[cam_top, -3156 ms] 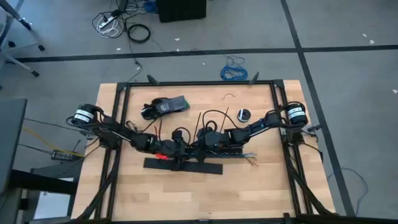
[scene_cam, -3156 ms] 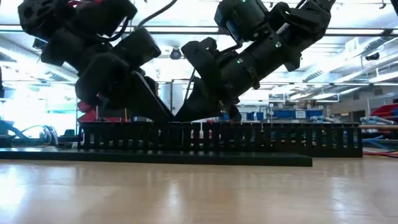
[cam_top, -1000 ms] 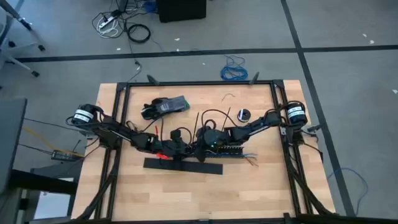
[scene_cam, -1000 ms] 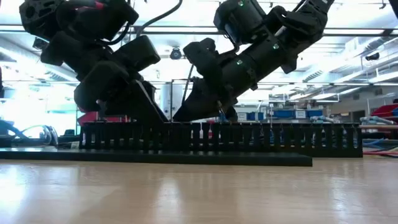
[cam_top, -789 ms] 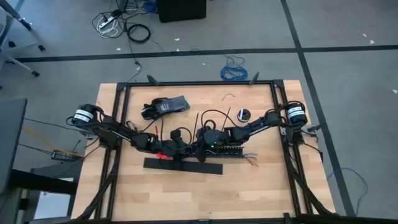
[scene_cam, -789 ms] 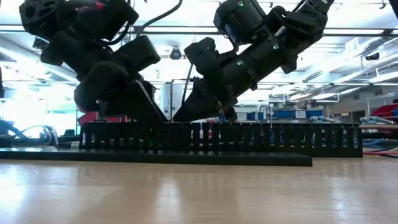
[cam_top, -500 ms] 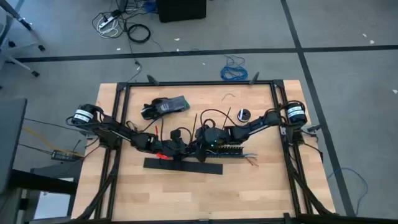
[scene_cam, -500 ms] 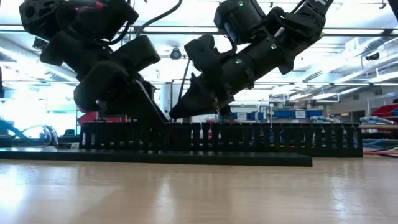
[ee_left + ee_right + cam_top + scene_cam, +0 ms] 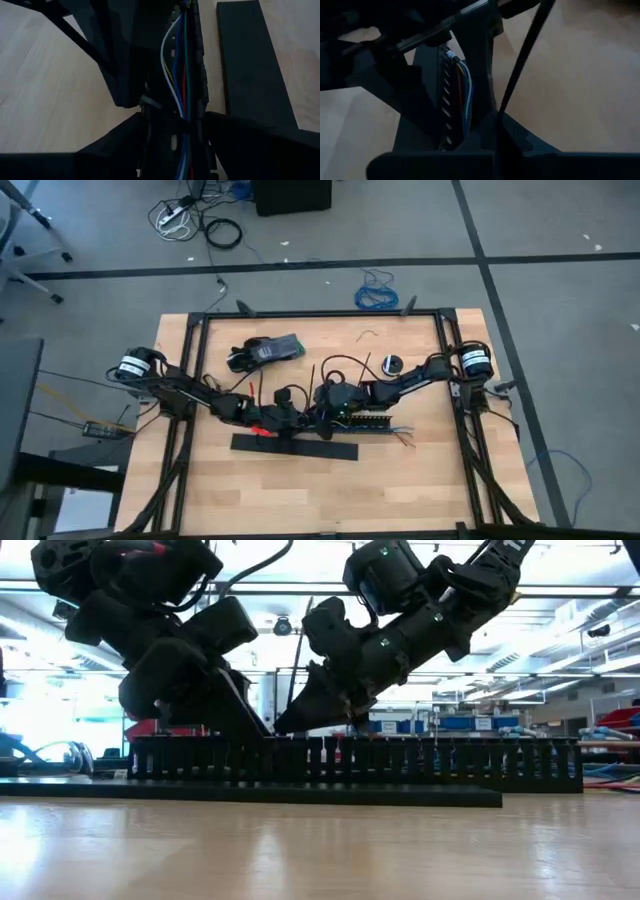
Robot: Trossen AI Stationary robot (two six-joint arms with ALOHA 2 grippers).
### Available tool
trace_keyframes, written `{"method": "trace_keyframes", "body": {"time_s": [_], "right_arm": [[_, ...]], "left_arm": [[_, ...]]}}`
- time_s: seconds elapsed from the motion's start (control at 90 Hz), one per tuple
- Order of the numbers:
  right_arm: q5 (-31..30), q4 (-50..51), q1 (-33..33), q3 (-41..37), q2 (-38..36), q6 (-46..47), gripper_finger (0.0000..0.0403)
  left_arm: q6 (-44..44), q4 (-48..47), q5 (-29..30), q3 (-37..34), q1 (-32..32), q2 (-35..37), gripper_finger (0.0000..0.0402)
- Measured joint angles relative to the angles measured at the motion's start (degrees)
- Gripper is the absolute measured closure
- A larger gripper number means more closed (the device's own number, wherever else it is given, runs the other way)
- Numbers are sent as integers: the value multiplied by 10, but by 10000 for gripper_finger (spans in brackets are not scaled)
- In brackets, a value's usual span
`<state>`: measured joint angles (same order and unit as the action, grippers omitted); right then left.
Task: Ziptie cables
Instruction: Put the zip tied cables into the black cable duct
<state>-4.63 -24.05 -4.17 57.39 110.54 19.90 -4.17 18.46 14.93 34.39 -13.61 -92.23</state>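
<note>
The cables (image 9: 179, 75), blue, white, green and red wires, lie lengthwise inside a black slotted channel (image 9: 420, 762) at mid-table. Their splayed ends (image 9: 400, 432) stick out of its right end. My left gripper (image 9: 293, 423) comes in from the left and straddles the channel (image 9: 172, 142), one finger on each side. My right gripper (image 9: 320, 413) comes in from the right, just above the channel, shut on a thin black ziptie (image 9: 520, 65). The ziptie (image 9: 300, 640) rises steeply above the channel. My left gripper has the slotted channel's two side walls (image 9: 201, 114) between its fingers, with the cables inside. The fingers slant down from the table's left and lie across the channel, which rests on the table. My right gripper pinches the ziptie's lower part (image 9: 499, 111) between its two shut fingers. It slants down from the table's right. The ziptie stands up and away from the fingers, and its lower end is hidden behind them.
A flat black cover strip (image 9: 295, 447) lies on the table just in front of the channel. At the far side lie a black device (image 9: 265, 350), a small roll (image 9: 391, 364) and a curled wire scrap (image 9: 370, 334). Black frame rails (image 9: 190, 380) run along both table sides.
My right gripper has shifted a little left along the channel and tipped, carrying the ziptie with it. The strip's free end now stands higher over the channel. My left gripper and the channel have stayed where they were.
</note>
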Motion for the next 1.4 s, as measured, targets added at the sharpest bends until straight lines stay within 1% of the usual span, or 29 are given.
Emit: {"method": "trace_keyframes", "body": {"time_s": [0.378, 0.522, 0.744, 0.856, 0.933, 1.022, 1.122, 1.244, 1.4], "right_arm": [[-3, 14, -7, 0, 0, -13, 403], [-27, 8, -8, 0, 0, -28, 403], [-32, -9, -9, 0, 0, -41, 403], [-29, -18, -8, 14, 32, -40, 403], [-19, -19, -8, 45, 72, -38, 403], [-24, -24, -7, 73, 103, -42, 402], [-23, -10, -6, 86, 109, -44, 402], [-21, 41, -6, 93, 90, -36, 402], [1, 75, -5, 93, 78, -15, 402]], "left_arm": [[9, 1, 0, 0, 0, 0, 198], [9, 1, 0, 0, 0, 0, 198], [9, 6, 0, -1, 0, 0, 198], [9, 6, -2, -2, 0, 0, 198], [8, 2, -1, -2, -1, 0, 198], [5, 1, -6, -2, 0, 0, 198], [-3, -7, -6, -1, -1, 0, 198], [-4, -7, -7, 1, 0, 0, 198], [9, 2, -9, 1, 0, -1, 198]]}}
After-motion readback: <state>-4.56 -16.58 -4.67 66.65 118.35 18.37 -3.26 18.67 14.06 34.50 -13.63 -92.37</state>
